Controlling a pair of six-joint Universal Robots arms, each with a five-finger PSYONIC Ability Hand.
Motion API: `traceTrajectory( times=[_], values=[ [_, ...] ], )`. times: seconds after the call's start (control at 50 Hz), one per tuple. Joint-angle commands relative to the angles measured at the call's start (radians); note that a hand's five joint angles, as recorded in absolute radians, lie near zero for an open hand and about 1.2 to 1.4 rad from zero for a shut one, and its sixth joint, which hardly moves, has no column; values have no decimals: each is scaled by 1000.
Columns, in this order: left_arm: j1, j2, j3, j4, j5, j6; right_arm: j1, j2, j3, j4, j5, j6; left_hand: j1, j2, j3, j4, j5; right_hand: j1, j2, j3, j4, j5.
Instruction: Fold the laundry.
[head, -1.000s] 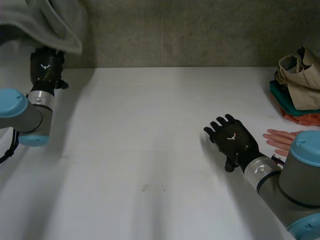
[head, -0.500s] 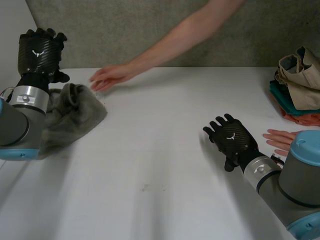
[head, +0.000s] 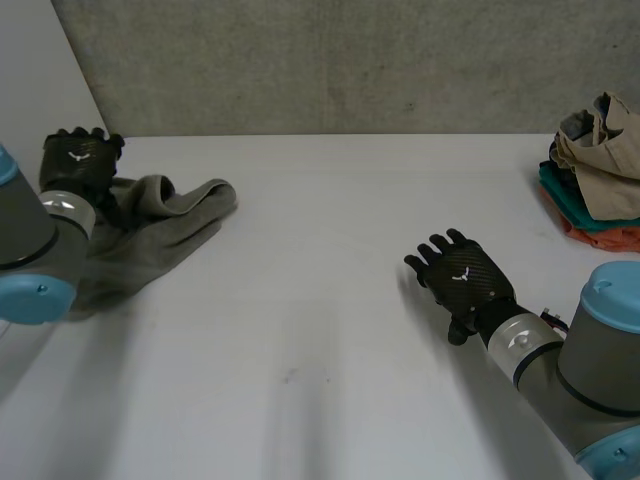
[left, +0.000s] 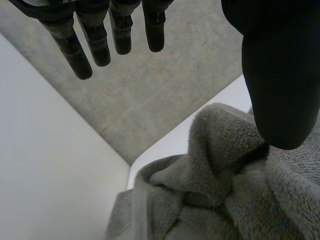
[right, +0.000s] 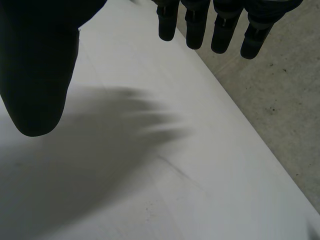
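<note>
A crumpled grey towel (head: 150, 232) lies in a heap at the table's far left; its thick folds (left: 225, 195) bunch under my left palm. My left hand (head: 75, 162) hovers above the heap's left end, fingers (left: 95, 37) straight and spread and thumb (left: 280, 80) apart, holding nothing. My right hand (head: 462, 280) rests open just above the bare table at the right, fingers (right: 220, 25) straight, thumb (right: 40, 75) wide, nothing in it.
A pile of folded clothes (head: 598, 170) in tan, green and orange sits at the table's far right edge. A grey wall (head: 330, 60) runs behind the white table (head: 320, 300).
A person dropped the grey towel at the far left and withdrew the arm; the person's hand near my right arm is gone. My left hand moved level above the heap. The right hand stayed still.
</note>
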Motion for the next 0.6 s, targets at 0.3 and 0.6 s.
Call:
traceTrajectory(
  times=[0.3, 0.6],
  values=[
    [26, -449, 437, 1, 313, 171, -60, -201, 56, -8, -245, 245, 65, 78, 69, 77, 72, -60, -38, -44, -44, -42],
    [23, -516, 539, -16, 201, 213, -83, -270, 50, -23, -237, 307, 1166, 1179, 1170, 1178, 1173, -60, -38, -44, -44, -42]
  ],
)
